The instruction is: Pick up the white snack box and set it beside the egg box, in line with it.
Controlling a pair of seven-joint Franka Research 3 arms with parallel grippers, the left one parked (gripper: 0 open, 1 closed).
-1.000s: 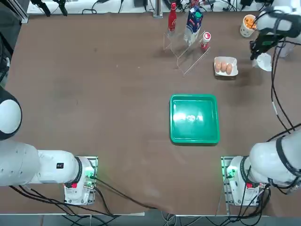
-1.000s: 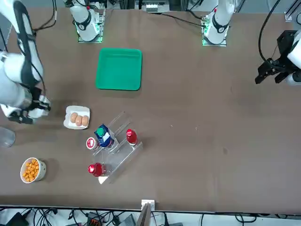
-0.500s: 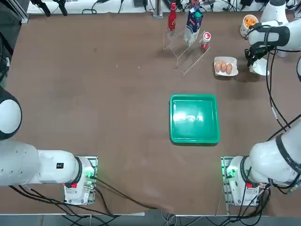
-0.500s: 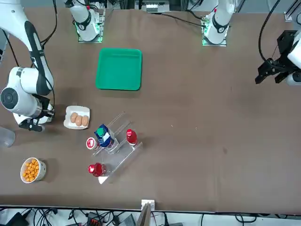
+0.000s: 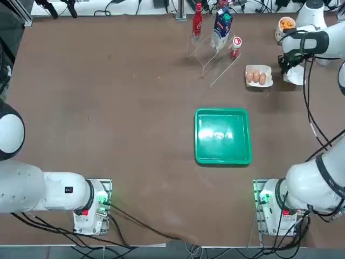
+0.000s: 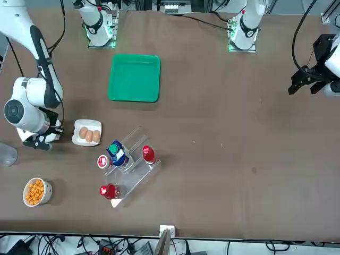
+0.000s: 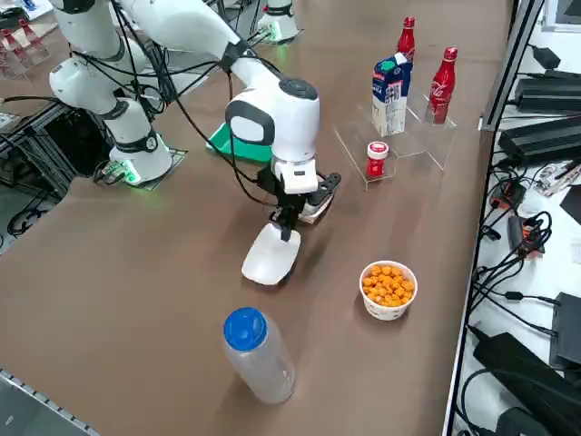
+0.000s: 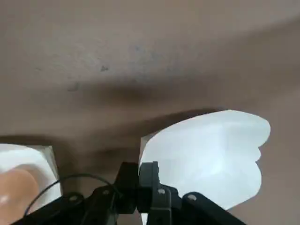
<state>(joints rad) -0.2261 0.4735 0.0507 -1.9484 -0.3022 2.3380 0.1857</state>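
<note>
Top view: R gripper (image 5: 290,67) hovering at snack box (image 5: 295,75), egg box (image 5: 259,76) sitting nearby. R side view: fingers (image 7: 289,229) clamping snack box wall. Wrist view: fingertips closing on box's near edge, egg box alongside, apart.

Right arm (image 7: 295,113): glossy white, rounded, grey bands | black cables (image 7: 184,111) looping alongside | right gripper (image 8: 139,168) at its end, black, angular, pale round screws (image 8: 191,197)

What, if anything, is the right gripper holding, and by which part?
The right gripper holds the snack box, pinched shut on its side wall, on the side facing the egg box.
</note>
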